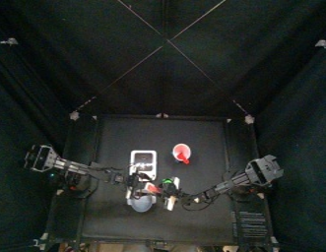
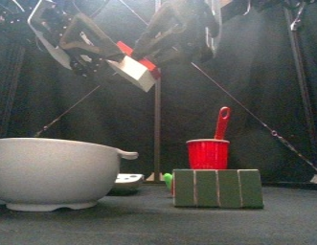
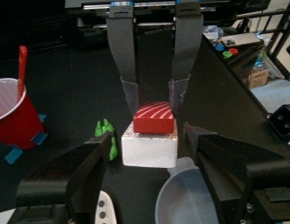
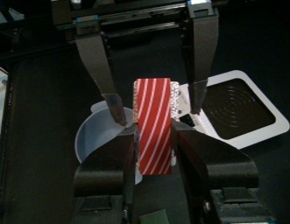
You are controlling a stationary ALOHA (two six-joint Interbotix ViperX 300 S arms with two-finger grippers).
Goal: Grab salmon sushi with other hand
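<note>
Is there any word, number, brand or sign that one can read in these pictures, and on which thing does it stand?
None can be read.
Red cup: no print visible.
Green blocks: plain.
White bowl: plain.
Salmon sushi: only red and white stripes, no text.

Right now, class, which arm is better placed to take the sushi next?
The left. The right gripper already holds the sushi, and the left gripper faces it with open jaws either side.
</note>
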